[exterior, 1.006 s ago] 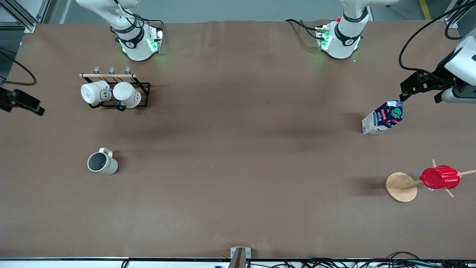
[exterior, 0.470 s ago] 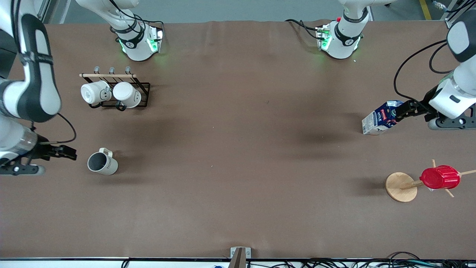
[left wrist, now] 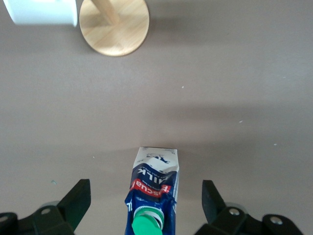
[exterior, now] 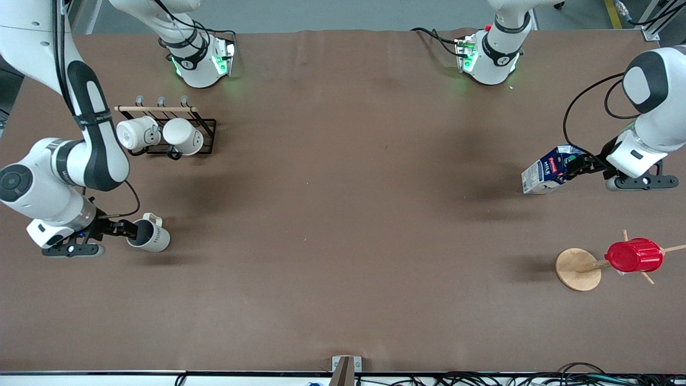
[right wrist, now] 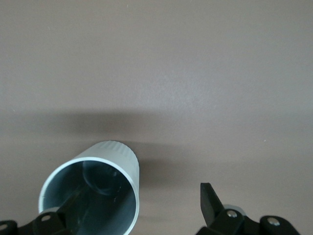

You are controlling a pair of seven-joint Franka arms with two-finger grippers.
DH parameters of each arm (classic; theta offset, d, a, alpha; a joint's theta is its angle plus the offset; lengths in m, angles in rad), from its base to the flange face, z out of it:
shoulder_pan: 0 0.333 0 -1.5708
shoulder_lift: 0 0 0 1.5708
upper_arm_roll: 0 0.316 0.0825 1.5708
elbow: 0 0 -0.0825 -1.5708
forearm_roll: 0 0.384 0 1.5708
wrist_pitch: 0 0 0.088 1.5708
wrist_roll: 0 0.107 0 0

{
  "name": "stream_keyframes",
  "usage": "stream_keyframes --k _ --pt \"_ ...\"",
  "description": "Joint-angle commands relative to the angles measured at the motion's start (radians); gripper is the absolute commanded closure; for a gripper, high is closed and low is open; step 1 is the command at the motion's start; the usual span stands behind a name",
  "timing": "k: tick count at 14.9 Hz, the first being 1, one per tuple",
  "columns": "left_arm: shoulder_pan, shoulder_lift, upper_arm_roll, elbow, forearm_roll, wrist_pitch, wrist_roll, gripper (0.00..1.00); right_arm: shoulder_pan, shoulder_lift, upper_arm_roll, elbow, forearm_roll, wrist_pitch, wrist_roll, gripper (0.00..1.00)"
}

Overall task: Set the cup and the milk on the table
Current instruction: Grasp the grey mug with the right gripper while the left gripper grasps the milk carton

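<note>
The cup (exterior: 149, 236), a white mug with a grey inside, stands upright on the brown table (exterior: 343, 225) toward the right arm's end. My right gripper (exterior: 128, 229) is open at its rim. In the right wrist view one finger reaches down inside the cup (right wrist: 93, 191) and the other finger (right wrist: 210, 199) stands outside its wall; my right gripper (right wrist: 142, 196) is not closed on it. The milk (exterior: 549, 171), a blue-and-white carton with a green cap, stands toward the left arm's end. My left gripper (exterior: 578, 165) is open, and in the left wrist view my left gripper (left wrist: 146, 191) straddles the milk (left wrist: 154, 178) with wide gaps.
A black wire rack (exterior: 206, 134) holding two white mugs (exterior: 161, 135) stands farther from the front camera than the cup. A wooden peg stand (exterior: 578, 269) carrying a red ribbed cup (exterior: 633, 255) sits nearer the camera than the milk; its round base (left wrist: 115, 24) shows in the left wrist view.
Both arms swung in and came down. The right gripper reached the cup and put one finger inside it. The left gripper dropped around the top of the milk.
</note>
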Motion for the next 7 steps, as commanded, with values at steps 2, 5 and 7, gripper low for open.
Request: stream_keyframes --k 2,5,7 --pt "0.014 -0.012 -0.007 -0.067 0.019 0.041 0.004 0.0 -0.003 0.027 0.005 -0.035 0.0 0.09 -0.015 0.1" --pt "0.025 -0.012 -0.007 -0.097 0.019 0.043 0.004 0.0 -0.003 0.049 0.007 -0.035 0.002 0.103 -0.013 0.33" --pt "0.026 -0.013 -0.006 -0.117 0.019 0.043 0.004 0.0 -0.003 0.055 0.008 -0.035 0.014 0.1 -0.01 0.57"
